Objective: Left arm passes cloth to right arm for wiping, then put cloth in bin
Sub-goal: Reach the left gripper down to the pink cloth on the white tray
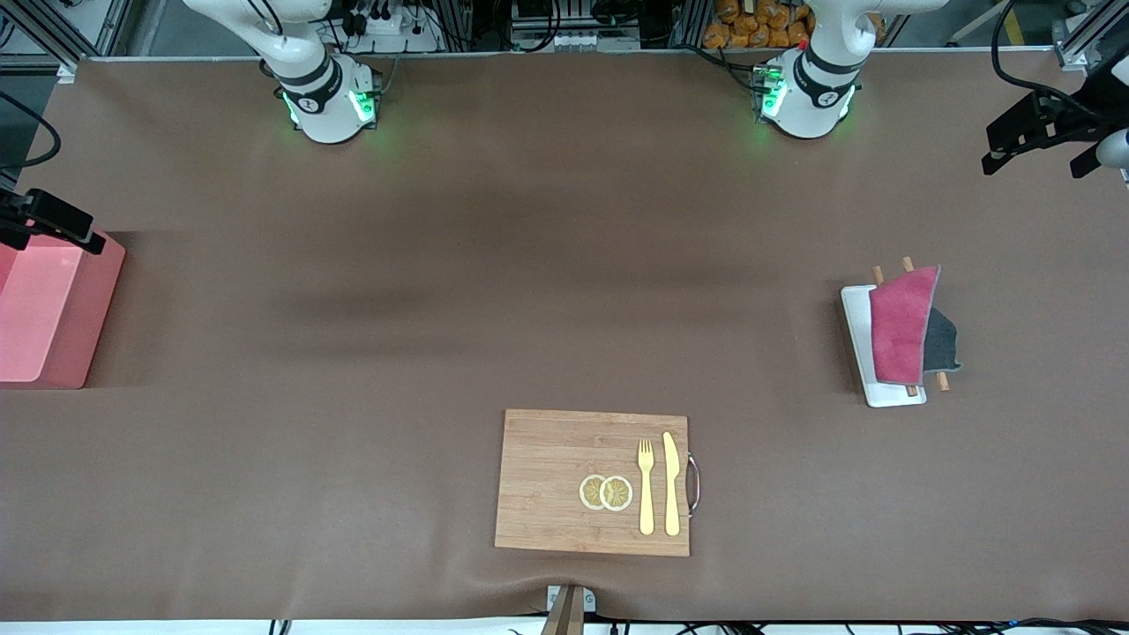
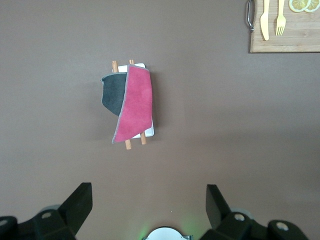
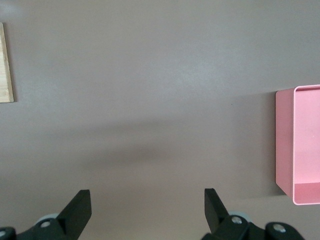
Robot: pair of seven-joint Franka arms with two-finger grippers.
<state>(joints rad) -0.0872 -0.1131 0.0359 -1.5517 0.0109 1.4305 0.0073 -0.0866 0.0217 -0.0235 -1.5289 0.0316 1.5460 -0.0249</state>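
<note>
Brown matting covers the long table where two white arms wait with their claws raised. At the right arm's end stands the pink bin, with the right gripper hanging over bare matting beside it, fingers spread wide apart and holding nothing. Midway along, nearest the front camera, a wooden cutting board carries two lemon slices, a yellow fork and a knife. Toward the left arm's end, the magenta cloth lies draped over a white tray, two wooden sticks and a dark grey cloth. The left gripper hangs over the table near that tray, fingers likewise wide apart and empty.
</note>
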